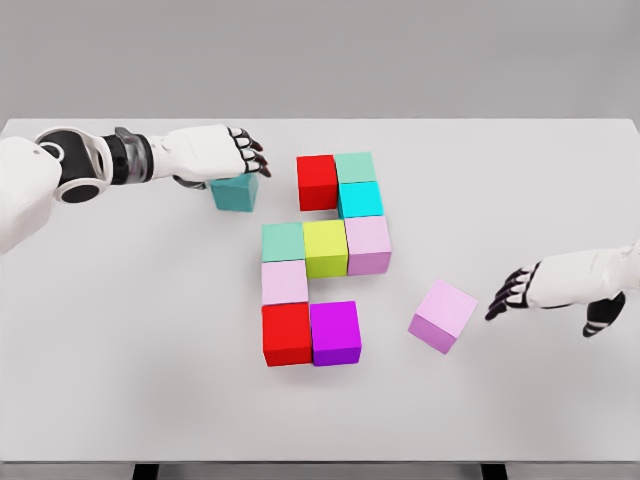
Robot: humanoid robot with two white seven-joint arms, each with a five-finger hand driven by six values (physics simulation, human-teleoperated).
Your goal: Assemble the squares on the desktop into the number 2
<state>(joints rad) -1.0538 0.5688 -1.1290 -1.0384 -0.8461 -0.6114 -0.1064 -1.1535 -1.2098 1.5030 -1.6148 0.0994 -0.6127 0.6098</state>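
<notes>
Left robot hand [225, 155] curled over a teal cube [235, 192], right robot hand [520, 290] open, empty, near a pink cube [443, 316] on the worktop [120, 330]

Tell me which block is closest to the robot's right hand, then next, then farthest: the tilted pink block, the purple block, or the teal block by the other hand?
From the right hand, in the head view:
1. The tilted pink block, just left of its fingertips.
2. The purple block, in the figure's bottom row.
3. The teal block, far across the table under the left hand.
</notes>
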